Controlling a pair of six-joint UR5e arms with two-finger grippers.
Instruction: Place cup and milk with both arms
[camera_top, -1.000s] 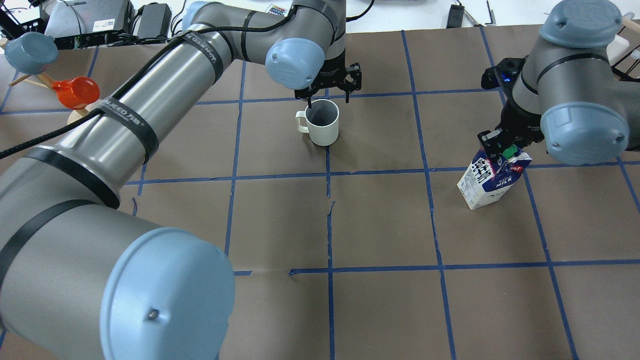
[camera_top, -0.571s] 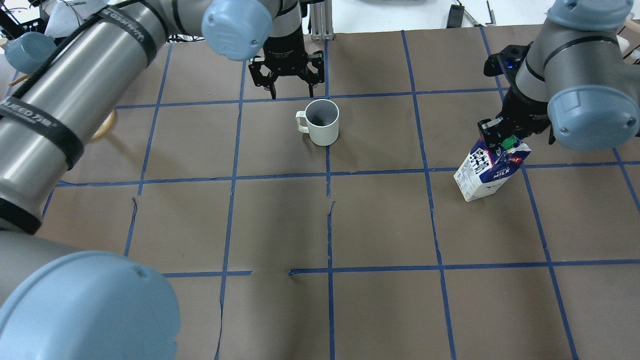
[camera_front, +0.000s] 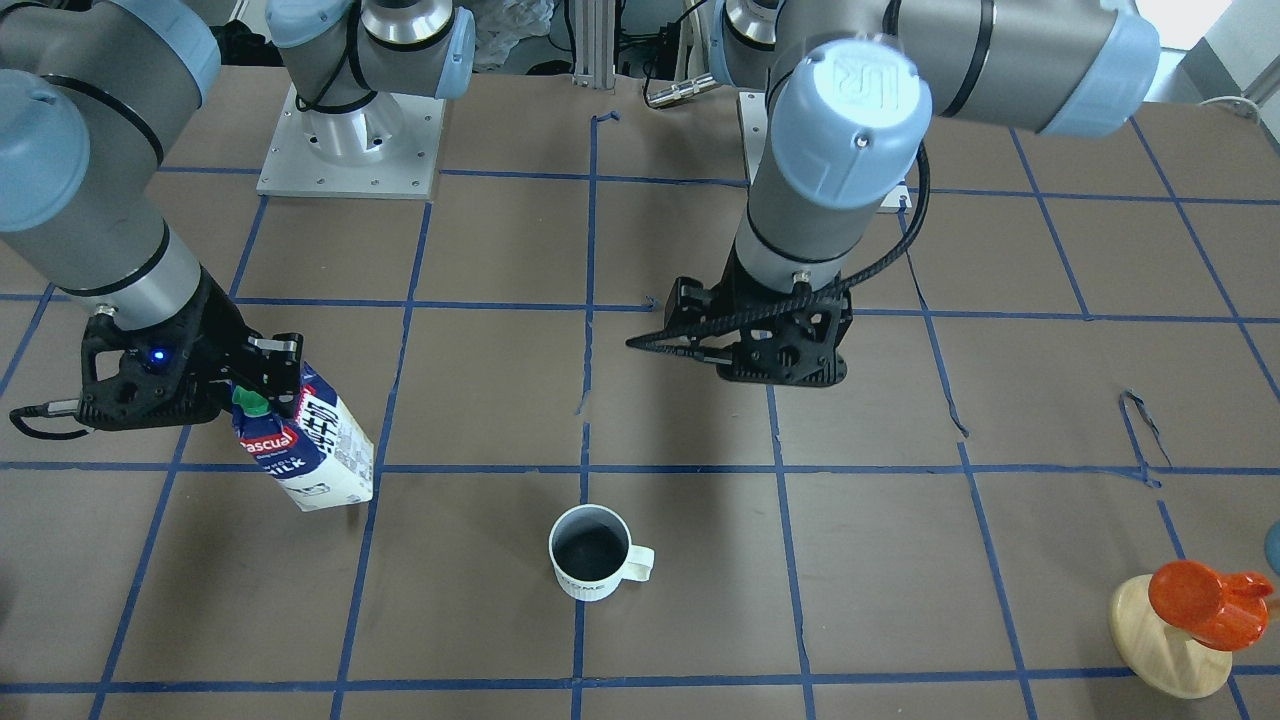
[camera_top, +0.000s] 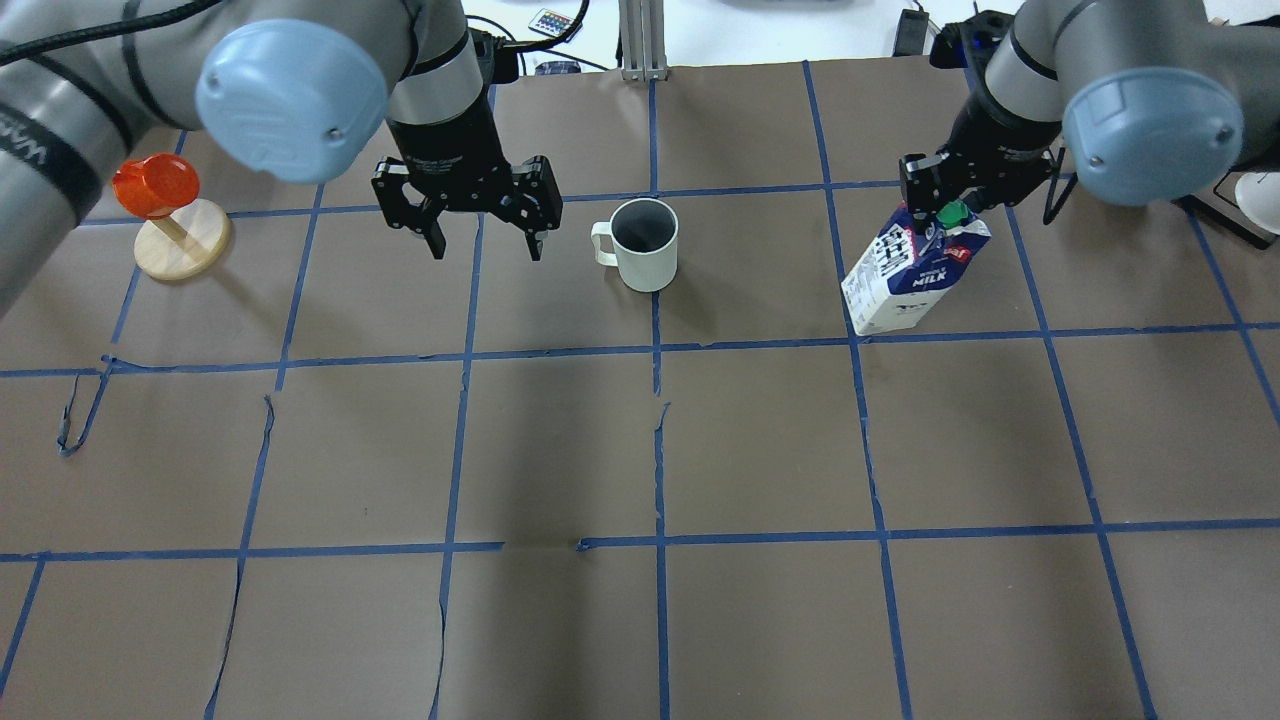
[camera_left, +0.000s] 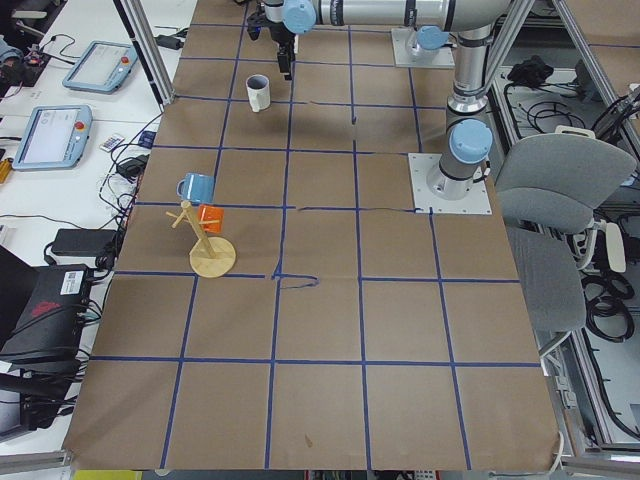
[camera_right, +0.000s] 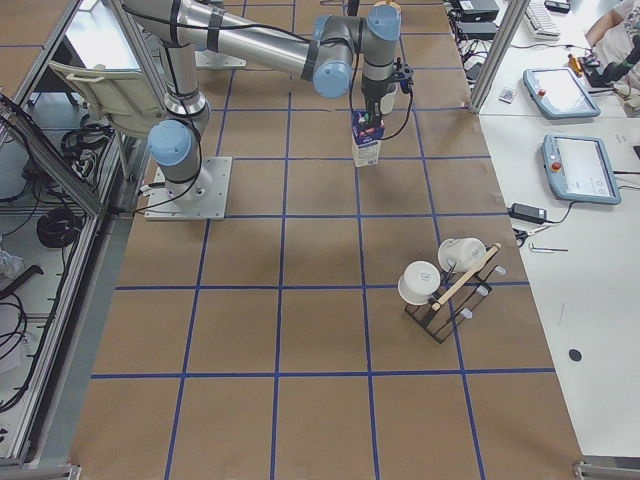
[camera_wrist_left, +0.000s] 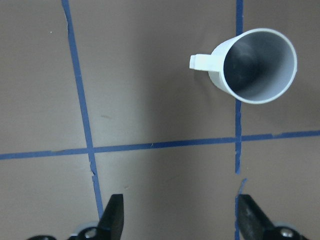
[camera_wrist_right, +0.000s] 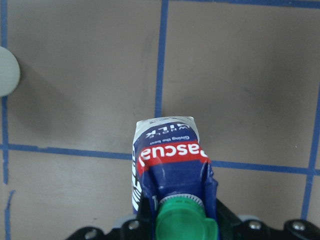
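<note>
Brown paper gridded with blue tape covers the surface (camera_top: 760, 450). Above it the left jaws hang spread wide and empty, apart from the cup (camera_top: 645, 245), which stands upright on a tape line near them. Further over, the right jaws are clenched on the gable top of the milk (camera_top: 905, 285), which leans tilted beside a tape crossing. Far left, an orange cup (camera_top: 148, 185) hangs on a wooden stand (camera_top: 185, 250).

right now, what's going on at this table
The cup stands upright on the table, untouched. The left tool hangs open and empty off its handle side. The right tool is shut on the top of the milk carton, which leans.
</note>
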